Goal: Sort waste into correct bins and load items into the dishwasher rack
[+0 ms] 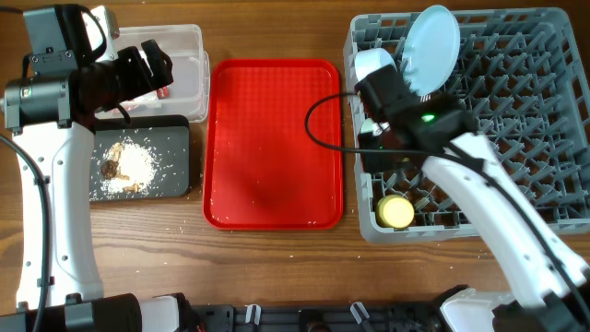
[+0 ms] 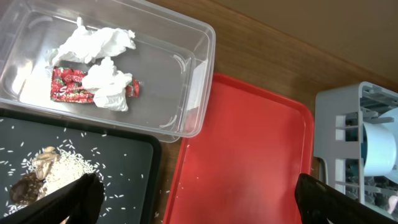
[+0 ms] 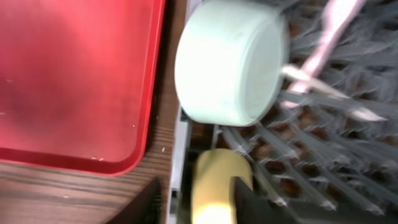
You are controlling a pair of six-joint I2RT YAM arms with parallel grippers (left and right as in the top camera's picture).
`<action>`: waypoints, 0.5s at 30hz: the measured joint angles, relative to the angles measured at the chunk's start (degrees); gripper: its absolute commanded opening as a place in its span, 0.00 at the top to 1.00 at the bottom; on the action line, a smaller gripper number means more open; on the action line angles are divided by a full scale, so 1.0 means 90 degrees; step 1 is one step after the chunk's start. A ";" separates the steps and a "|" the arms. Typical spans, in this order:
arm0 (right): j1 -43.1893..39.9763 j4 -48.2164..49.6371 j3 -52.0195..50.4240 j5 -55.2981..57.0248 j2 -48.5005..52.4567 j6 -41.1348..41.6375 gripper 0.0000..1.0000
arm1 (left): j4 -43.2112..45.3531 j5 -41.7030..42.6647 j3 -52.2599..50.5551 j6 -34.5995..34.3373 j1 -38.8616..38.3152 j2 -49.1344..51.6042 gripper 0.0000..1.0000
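In the left wrist view, the clear tub (image 2: 186,68) holds crumpled white napkins (image 2: 102,43) and a red-and-white wrapper (image 2: 65,87). The black tray (image 2: 124,162) holds rice with brown bits (image 2: 43,174). My left gripper (image 2: 199,205) is open and empty above the tray edges; overhead it (image 1: 152,66) hangs by the tub (image 1: 184,55). My right gripper (image 3: 199,205) is open over the rack's (image 1: 516,138) left edge, its fingers clear of the yellow cup (image 3: 217,186) below. A pale bowl (image 3: 230,62) lies just beyond, with a white utensil (image 3: 323,50). The blue plate (image 1: 431,46) stands upright in the rack.
The flat red serving tray (image 1: 272,143) lies between the bins and the rack, with a few rice grains on it. Loose grains dot the wood near the black tray (image 1: 175,138). The right arm (image 1: 498,212) crosses the rack's front.
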 measured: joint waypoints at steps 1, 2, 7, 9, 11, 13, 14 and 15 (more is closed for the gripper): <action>0.0000 -0.0359 0.0675 0.0158 -0.0146 -0.0007 0.00 | 0.0005 0.0002 0.0000 0.0000 0.0000 0.0000 0.00; 0.0000 -0.0476 0.1134 0.0267 -0.0301 -0.0029 0.00 | 0.0000 0.0000 0.0000 0.0000 0.0000 0.0000 0.00; 0.0007 -0.1362 0.2596 0.0648 -0.1348 -0.0053 0.00 | 0.0000 0.0005 0.0000 0.0000 0.0000 0.0000 0.00; 0.0007 -0.1401 0.2650 0.0816 -0.2004 -0.0350 0.00 | -0.0002 0.0005 0.0000 0.0000 0.0000 0.0000 0.00; 0.0007 -0.1399 0.2654 0.0981 -0.2358 -0.0707 0.00 | 0.0000 0.0002 0.0000 0.0000 0.0000 0.0000 0.00; 0.0007 -0.1404 0.2652 0.1428 -0.2805 -0.0658 0.00 | 0.0000 0.0005 0.0000 0.0000 0.0000 0.0000 0.00; 0.0007 -0.1401 0.2640 0.1608 -0.2917 -0.0515 0.00 | 0.0000 0.0002 0.0000 0.0000 0.0000 0.0000 0.00; -0.0007 -0.1110 0.2450 0.1824 -0.3104 -0.0372 0.00 | -0.0002 0.0005 0.0000 0.0000 0.0000 0.0000 0.00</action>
